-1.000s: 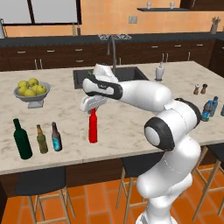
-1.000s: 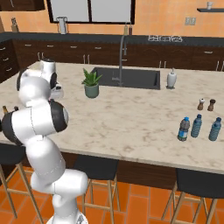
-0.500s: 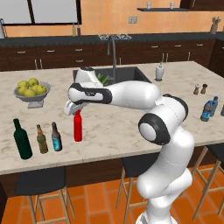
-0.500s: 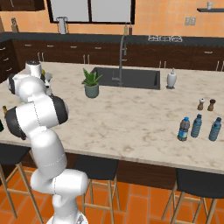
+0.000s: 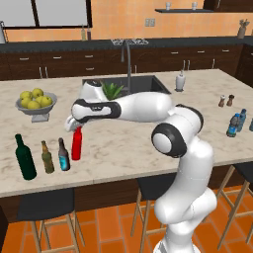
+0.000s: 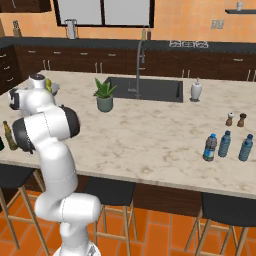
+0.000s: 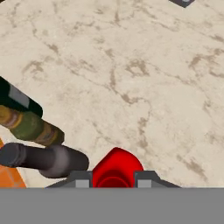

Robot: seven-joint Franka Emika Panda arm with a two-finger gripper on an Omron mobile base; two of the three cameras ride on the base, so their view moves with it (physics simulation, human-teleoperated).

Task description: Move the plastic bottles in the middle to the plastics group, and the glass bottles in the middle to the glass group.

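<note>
My gripper (image 5: pixel 75 126) is shut on the neck of the slim red bottle (image 5: pixel 76 144), which hangs upright just above the counter's front left. In the hand view the red bottle's top (image 7: pixel 116 167) fills the gap between my fingertips (image 7: pixel 81 179). Just left of it stand the dark brown blue-labelled bottle (image 5: pixel 63 154), the small olive-amber bottle (image 5: pixel 47 157) and the tall dark green wine bottle (image 5: pixel 24 157). The hand view shows the brown bottle (image 7: pixel 43 158), the amber one (image 7: pixel 30 125) and the green one (image 7: pixel 17 100) close by. Small bluish plastic bottles (image 6: pixel 224 144) stand grouped at the far right; they look like water bottles.
A fruit bowl (image 5: pixel 34 102) sits behind the glass bottles. A potted plant (image 6: pixel 104 95) stands by the sink (image 6: pixel 145 89), with a soap dispenser (image 6: pixel 196 91) beside it. Salt and pepper shakers (image 6: pixel 235 119) stand near the plastic bottles. Stools line the counter's front edge.
The arm has swung left with the red bottle in the gripper, bringing it from mid-counter to just right of the dark brown bottle.
</note>
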